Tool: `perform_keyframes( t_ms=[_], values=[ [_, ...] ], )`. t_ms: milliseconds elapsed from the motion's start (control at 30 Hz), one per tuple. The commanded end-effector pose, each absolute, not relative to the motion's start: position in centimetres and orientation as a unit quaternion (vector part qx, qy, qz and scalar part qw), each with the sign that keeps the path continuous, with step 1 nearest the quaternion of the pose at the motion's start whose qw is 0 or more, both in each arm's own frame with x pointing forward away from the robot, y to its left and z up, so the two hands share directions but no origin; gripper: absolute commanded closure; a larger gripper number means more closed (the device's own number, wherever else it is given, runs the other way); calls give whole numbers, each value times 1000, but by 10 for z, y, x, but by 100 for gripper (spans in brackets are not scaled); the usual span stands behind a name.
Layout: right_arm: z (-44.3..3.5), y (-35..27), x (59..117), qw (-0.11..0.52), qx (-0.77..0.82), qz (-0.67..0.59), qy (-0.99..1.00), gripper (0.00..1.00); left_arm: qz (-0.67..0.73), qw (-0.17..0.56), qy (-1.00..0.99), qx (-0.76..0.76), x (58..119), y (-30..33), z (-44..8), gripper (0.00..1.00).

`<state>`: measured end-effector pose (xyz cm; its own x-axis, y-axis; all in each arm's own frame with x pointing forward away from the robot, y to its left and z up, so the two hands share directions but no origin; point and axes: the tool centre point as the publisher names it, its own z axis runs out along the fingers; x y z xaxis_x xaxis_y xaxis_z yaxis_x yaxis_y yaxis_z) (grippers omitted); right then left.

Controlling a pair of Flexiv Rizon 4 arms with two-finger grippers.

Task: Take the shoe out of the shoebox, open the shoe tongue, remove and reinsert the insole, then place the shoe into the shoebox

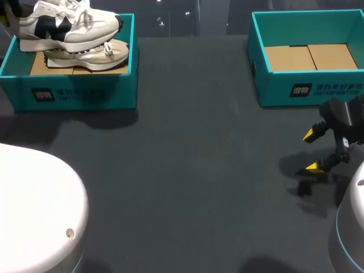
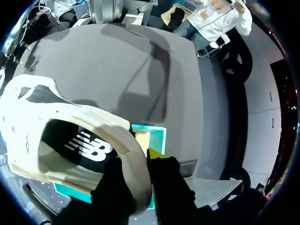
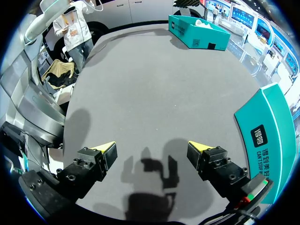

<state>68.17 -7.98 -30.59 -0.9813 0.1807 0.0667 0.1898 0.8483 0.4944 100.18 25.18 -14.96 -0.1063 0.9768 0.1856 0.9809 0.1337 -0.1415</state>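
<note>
A white and black shoe (image 1: 68,25) hangs above the left teal shoebox (image 1: 74,94), heel toward the view's left edge. A second, beige shoe (image 1: 94,54) lies in that box beneath it. In the left wrist view my left gripper (image 2: 140,159) is shut on the heel collar of the white shoe (image 2: 70,136), one finger inside the opening and one outside. The head view shows only part of that gripper. My right gripper (image 1: 312,151) hovers open and empty over the table in front of the right shoebox (image 1: 307,85); its fingertips (image 3: 107,149) stand wide apart.
The right shoebox holds only a cardboard floor, and its wall (image 3: 267,136) stands just beside my right gripper. The left shoebox (image 3: 197,33) lies far across the dark table (image 1: 187,170). My left arm's white base (image 1: 34,210) fills the near left corner.
</note>
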Motion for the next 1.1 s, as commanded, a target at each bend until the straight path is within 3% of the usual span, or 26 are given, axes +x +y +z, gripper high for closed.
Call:
perform_keyframes(
  t_ms=[33,433,1100],
  values=[
    [-306,-79,680,8,-97,-257,-962,0,-14,116,-744,-658,996,250,-138,100],
    [-306,-79,680,8,-97,-257,-962,0,-14,116,-744,-658,996,250,-138,100],
    [-306,-79,680,8,-97,-257,-962,0,-79,136,-780,-605,837,135,-172,100]
  ],
)
